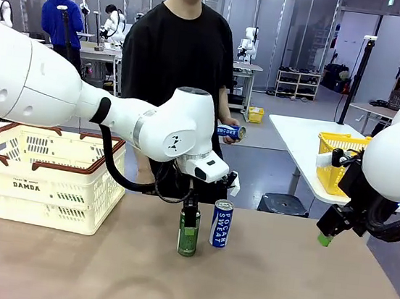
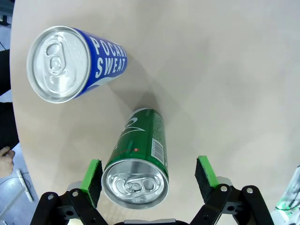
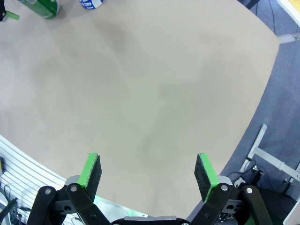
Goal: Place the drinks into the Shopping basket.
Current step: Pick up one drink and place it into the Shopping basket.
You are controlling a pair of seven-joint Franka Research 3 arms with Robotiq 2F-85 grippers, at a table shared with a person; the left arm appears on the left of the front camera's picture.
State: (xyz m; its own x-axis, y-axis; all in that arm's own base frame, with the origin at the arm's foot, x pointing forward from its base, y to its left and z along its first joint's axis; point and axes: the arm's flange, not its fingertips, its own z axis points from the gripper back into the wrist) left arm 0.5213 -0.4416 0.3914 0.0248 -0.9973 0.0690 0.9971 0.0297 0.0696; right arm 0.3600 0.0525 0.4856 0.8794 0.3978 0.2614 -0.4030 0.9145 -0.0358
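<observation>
Status: my left pincer (image 2: 149, 168) open, straddling the upright green can (image 2: 140, 140) on the desk (image 2: 225, 70), blue can (image 2: 70, 63) just beside it; right pincer (image 3: 147, 166) open above the desk; Shopping basket (image 1: 36, 173) at desk's left end, well apart from both cans

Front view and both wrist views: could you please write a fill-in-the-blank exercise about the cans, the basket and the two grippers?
1. The can under the open left gripper is ____ in colour.
2. The blue can stands upright on the table; its white lettering reads Pocari ____.
3. The side of the Shopping basket bears the word ____.
4. The right gripper hangs over bare table with its jaws ____.

Missing words: green; Sweat; DAMDA; open.
</observation>
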